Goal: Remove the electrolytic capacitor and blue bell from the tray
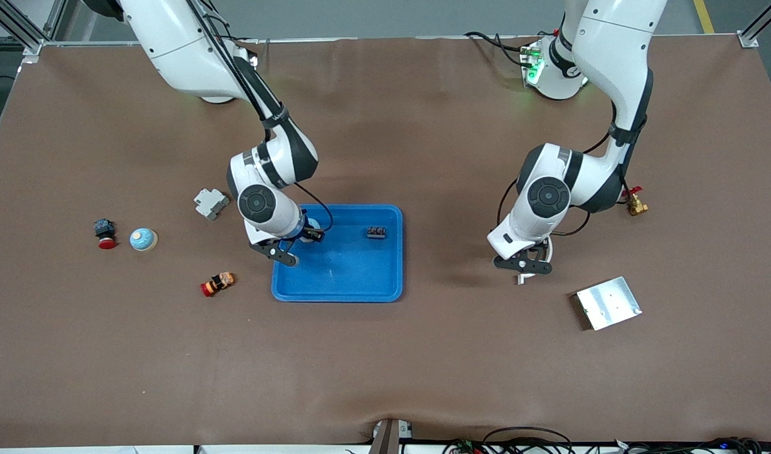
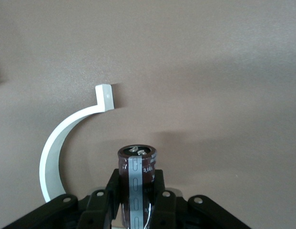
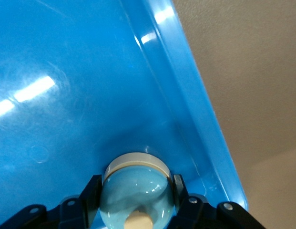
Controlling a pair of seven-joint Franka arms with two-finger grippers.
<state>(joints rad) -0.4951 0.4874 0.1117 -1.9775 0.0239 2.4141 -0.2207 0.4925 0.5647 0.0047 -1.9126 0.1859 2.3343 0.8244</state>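
Right gripper [image 3: 136, 202] clamped on blue bell [image 3: 137, 193] inside tray [image 1: 385, 277], frame centre; left gripper [image 2: 136, 193] gripping electrolytic capacitor [image 2: 137, 164] over bare table, centre right; next: lifting bell clear of rim

Table [image 1: 385, 366] showing flat brown throughout. Tray [image 1: 354, 284] showing bright blue, glossy with white glare streaks. Blue bell [image 3: 137, 199] in the right pincer [image 3: 137, 202]: pale blue dome, cream base ring, tan button. Pincer fingers [image 3: 90, 193] showing black. Electrolytic capacitor [image 2: 137, 167] in the left pincer [image 2: 137, 200]: dark maroon sleeve carrying a grey stripe with small dash marks. Curved bracket [image 2: 66, 138] showing white. Second bell [image 1: 143, 239] on the table: light blue, cream base. Metal plate [image 1: 608, 302] showing silver. Small black part [image 1: 376, 232] lying in the tray. Push button [image 1: 105, 234]: black body, red cap. Valve [image 1: 636, 203]: brass with a red handle.
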